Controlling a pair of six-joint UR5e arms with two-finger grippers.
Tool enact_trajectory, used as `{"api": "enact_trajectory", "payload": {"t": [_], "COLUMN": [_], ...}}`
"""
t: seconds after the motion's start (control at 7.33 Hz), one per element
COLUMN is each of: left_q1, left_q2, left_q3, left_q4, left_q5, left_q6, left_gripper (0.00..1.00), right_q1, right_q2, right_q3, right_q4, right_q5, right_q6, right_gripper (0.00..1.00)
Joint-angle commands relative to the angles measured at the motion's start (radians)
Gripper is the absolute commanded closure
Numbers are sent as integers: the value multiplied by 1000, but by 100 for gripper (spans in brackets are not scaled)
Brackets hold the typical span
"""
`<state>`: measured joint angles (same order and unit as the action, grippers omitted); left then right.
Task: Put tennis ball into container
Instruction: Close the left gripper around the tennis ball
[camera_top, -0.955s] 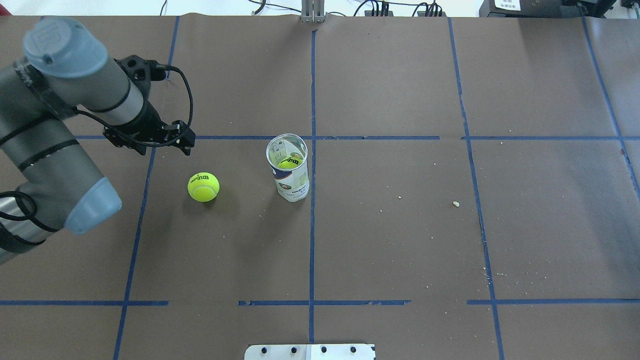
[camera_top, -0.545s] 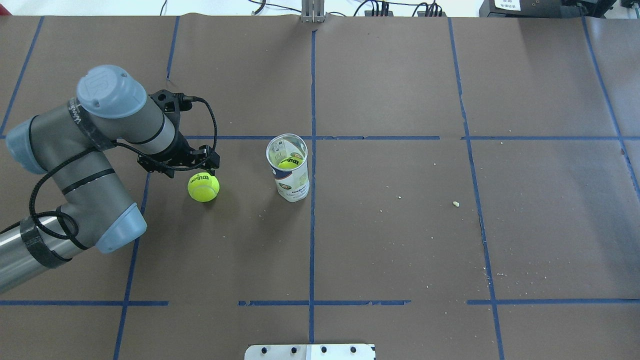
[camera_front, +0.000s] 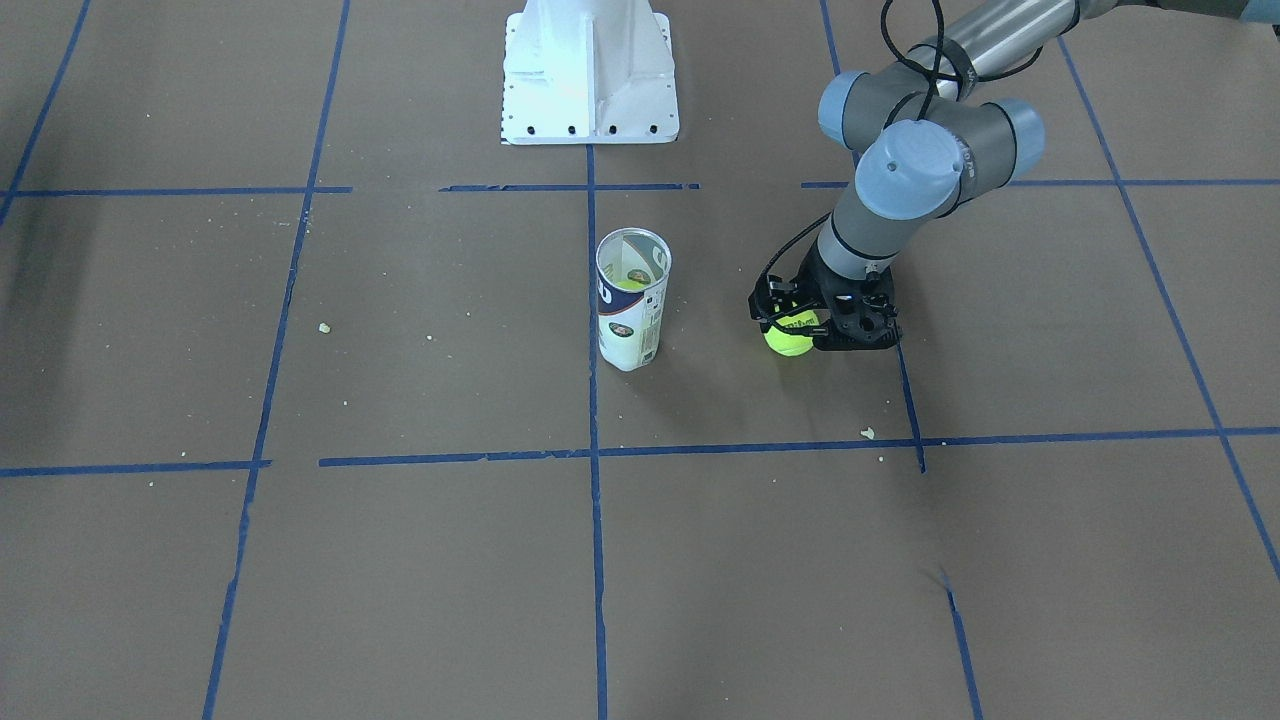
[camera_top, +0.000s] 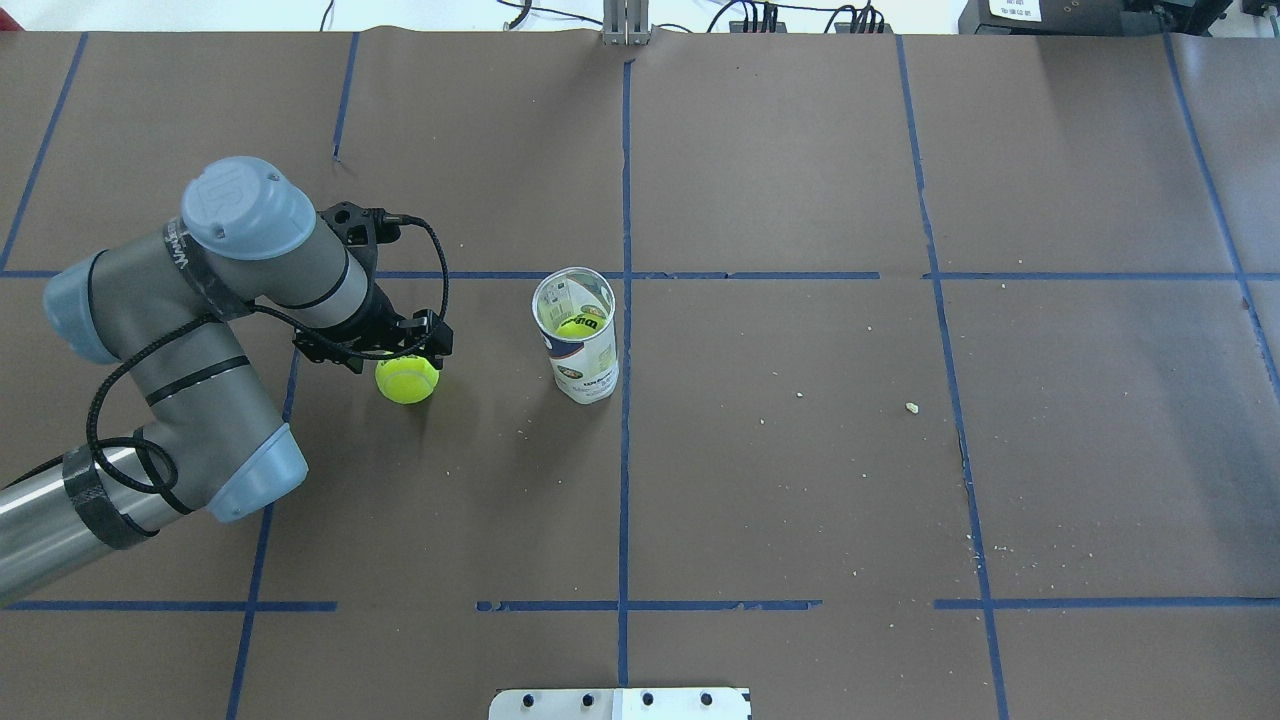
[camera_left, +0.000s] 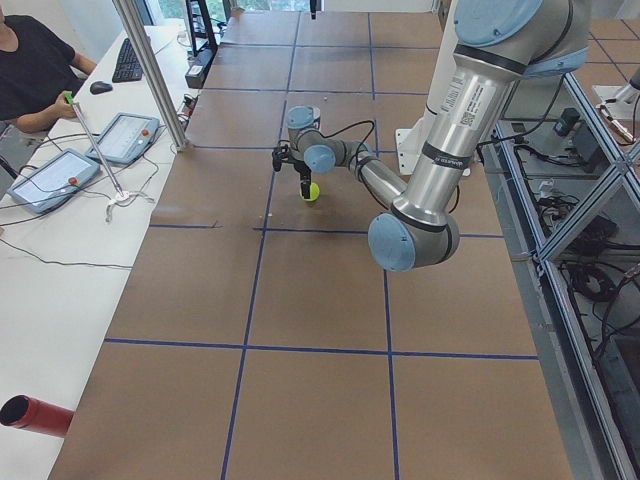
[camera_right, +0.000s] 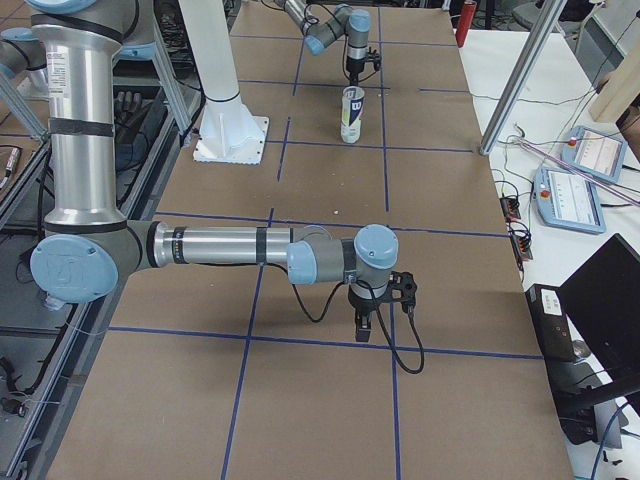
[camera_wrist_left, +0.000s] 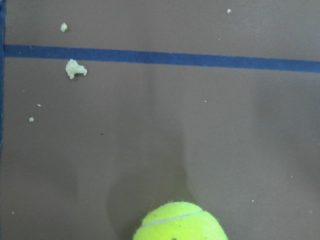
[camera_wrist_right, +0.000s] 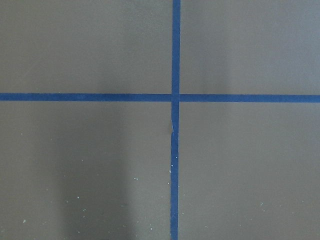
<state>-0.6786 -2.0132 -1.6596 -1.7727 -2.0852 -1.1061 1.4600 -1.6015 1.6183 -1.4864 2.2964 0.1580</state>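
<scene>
A yellow-green tennis ball (camera_top: 410, 385) lies on the brown table left of the container (camera_top: 587, 366). That container is an upright white and blue tube with an open top (camera_front: 630, 330), and a second ball (camera_top: 580, 323) lies inside it. My left gripper (camera_top: 407, 356) hangs straight over the loose ball (camera_front: 788, 342), open, its black fingers (camera_front: 762, 303) straddling the ball's top. The left wrist view shows only the ball's top (camera_wrist_left: 180, 226) at the bottom edge. My right gripper (camera_right: 377, 318) appears only in the exterior right view, well above the table far from the tube; whether it is open I cannot tell.
The white pedestal base (camera_front: 590, 70) stands at the robot's side of the table, nearer me than the tube. Blue tape lines (camera_top: 625, 450) cross the brown paper, with small crumbs (camera_top: 911, 407) scattered on it. The right wrist camera sees a tape cross (camera_wrist_right: 175, 97).
My left arm has swung right and down from the far left. Its gripper went from well clear of the ball to directly over it, covering the lettering. Ball and tube stayed put.
</scene>
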Motion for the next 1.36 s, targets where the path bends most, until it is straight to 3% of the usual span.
{"api": "enact_trajectory", "payload": {"t": [0.0, 0.41, 0.68, 0.82, 1.09, 1.23], "left_q1": [22, 22, 21, 16, -21, -51], "left_q2": [1, 2, 1, 1, 1, 5], "left_q3": [14, 14, 12, 12, -32, -86], "left_q4": [-5, -5, -5, -5, 5, 48], "left_q5": [1, 2, 22, 22, 34, 33], "left_q6": [-1, 3, 0, -6, -9, -5], "left_gripper": [0, 2, 18, 36, 84, 100], "right_q1": [0, 0, 0, 0, 0, -1], "right_q2": [0, 0, 0, 0, 0, 0], "right_q3": [0, 0, 0, 0, 0, 0], "right_q4": [0, 0, 0, 0, 0, 0], "right_q5": [0, 0, 0, 0, 0, 0], "right_q6": [0, 0, 0, 0, 0, 0], "right_gripper": [0, 0, 0, 0, 0, 0]}}
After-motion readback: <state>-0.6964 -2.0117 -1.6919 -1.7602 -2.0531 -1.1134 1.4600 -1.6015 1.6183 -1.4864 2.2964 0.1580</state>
